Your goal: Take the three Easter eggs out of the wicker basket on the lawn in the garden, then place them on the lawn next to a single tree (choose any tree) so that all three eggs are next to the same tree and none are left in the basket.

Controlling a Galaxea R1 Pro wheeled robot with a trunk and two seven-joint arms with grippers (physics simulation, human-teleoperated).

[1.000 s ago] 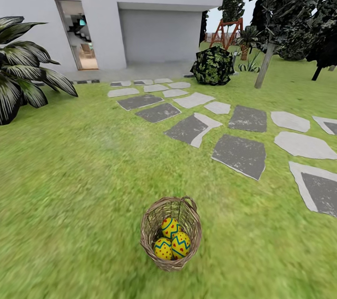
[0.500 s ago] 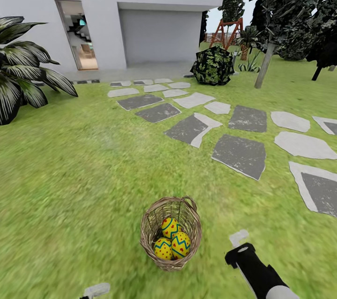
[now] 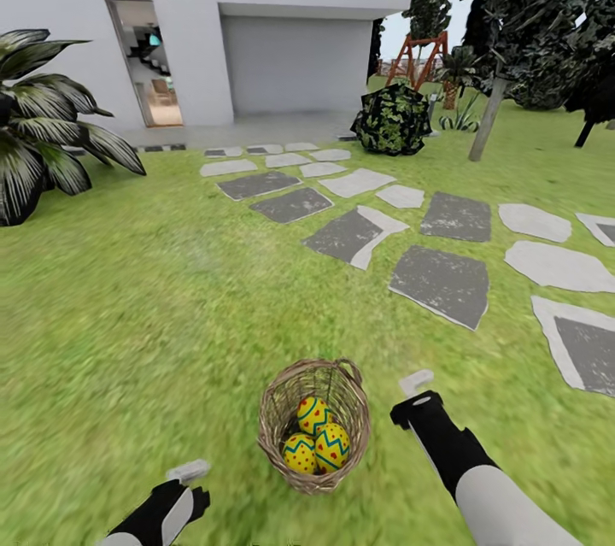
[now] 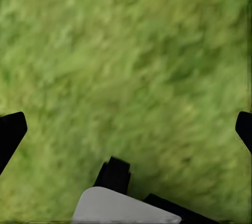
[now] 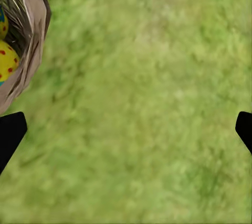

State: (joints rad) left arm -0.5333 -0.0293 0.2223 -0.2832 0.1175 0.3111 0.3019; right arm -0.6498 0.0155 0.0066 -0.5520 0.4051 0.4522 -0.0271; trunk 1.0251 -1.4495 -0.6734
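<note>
The wicker basket (image 3: 314, 426) stands on the lawn (image 3: 154, 324) just in front of me, with three yellow Easter eggs (image 3: 314, 437) inside it. My left gripper (image 3: 190, 482) hovers over grass to the left of the basket, and the left wrist view has its fingers spread wide, open (image 4: 126, 129). To the basket's right is my right gripper (image 3: 416, 392), also open (image 5: 126, 129) over bare grass. The right wrist view catches the basket's wall (image 5: 29, 34) and two eggs (image 5: 7, 61) at its edge. The thick-trunked tree is out of view.
Grey stepping-stone slabs (image 3: 440, 277) run from the house (image 3: 299, 8) across the right side. A round leafy bush (image 3: 393, 119) and a thin-trunked dark tree (image 3: 489, 114) stand beyond them. A spiky plant (image 3: 38, 127) is at far left.
Both arms have come up and forward on either side of the basket. The basket and eggs have not moved. The view has shifted slightly.
</note>
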